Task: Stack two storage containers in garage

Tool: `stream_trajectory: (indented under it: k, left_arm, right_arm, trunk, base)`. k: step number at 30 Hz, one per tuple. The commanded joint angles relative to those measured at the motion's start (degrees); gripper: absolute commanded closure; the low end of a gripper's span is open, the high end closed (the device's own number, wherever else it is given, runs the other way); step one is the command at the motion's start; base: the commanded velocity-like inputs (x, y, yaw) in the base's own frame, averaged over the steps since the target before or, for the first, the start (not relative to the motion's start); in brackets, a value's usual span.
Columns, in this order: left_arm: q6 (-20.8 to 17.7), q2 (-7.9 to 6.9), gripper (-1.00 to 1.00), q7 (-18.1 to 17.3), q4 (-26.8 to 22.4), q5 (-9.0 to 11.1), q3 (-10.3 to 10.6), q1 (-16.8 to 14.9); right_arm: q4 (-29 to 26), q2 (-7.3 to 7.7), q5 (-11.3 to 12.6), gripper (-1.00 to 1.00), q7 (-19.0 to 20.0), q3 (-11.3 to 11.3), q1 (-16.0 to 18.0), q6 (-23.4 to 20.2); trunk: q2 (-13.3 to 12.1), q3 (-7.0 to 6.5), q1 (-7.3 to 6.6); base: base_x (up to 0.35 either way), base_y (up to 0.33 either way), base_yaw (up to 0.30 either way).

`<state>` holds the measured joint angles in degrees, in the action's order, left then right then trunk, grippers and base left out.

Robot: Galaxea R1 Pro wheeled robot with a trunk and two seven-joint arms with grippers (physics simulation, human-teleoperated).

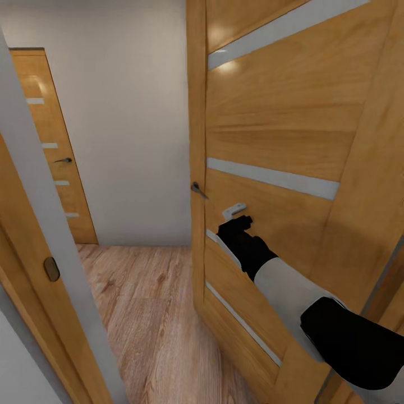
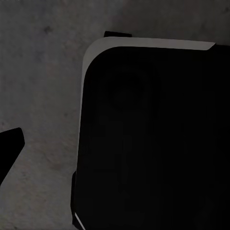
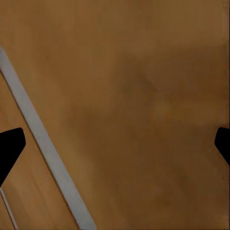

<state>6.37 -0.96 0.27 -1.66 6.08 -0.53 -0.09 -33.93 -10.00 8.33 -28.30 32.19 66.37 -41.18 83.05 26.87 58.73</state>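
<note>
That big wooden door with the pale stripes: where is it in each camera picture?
Head view: the open wooden door takes up the right half, handle on its far edge, right gripper in front of its face.
Right wrist view: door panel close up, spanning the frame.
Left wrist view: I see no door; dark robot body over grey floor.
Shared landmark: a pale stripe.

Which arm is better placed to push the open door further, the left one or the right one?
Probably the right. Its tool is open and right at the door panel, below the handle. The left wrist view looks at grey floor and the robot's dark base.
</note>
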Motion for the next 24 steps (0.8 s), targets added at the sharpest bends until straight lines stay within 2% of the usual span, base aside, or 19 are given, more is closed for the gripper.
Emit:
stream_trajectory:
  k: [1,11,17,21,23,24]
  left_arm:
    - [0.1,0.01,-1.0,0.0,0.0,0.5,0.0,0.0]
    - [0.1,0.03,-1.0,0.0,0.0,0.5,0.0,0.0]
    - [0.1,0.02,-1.0,0.1,0.0,0.5,0.0,0.0]
    - [0.1,0.07,-1.0,0.4,0.0,0.5,-0.1,0.0]
    - [0.1,0.07,-1.0,0.5,0.0,0.5,-0.1,0.0]
    - [0.1,0.08,-1.0,0.6,0.0,0.5,-0.1,0.0]
  right_arm:
    - [0.8,0.0,-0.3,-1.0,-0.6,0.3,0.6,0.2]
    - [0.8,0.0,-0.3,-1.0,-0.4,0.2,1.1,0.9]
    - [-4.7,0.0,-0.3,-1.0,0.5,0.0,1.1,0.2]
    - [-7.3,0.0,-0.3,-1.0,3.6,-0.1,1.0,-0.1]
    - [-7.8,0.0,-0.2,-1.0,6.6,-0.1,1.0,-0.1]
    - [-8.0,0.0,-0.2,-1.0,9.6,-0.1,1.0,0.1]
  trunk:
    - [0.0,0.06,0.0]
    - [0.0,0.06,0.0]
    - [0.0,0.06,0.0]
    - [0.0,0.06,0.0]
    - [0.0,0.06,0.0]
    - [0.0,0.06,0.0]
  base:
    - [0.0,0.0,0.0]
    - [0.0,0.0,0.0]
    - [0.0,0.0,0.0]
    - [0.0,0.0,0.0]
    - [0.0,0.0,0.0]
    - [0.0,0.0,0.0]
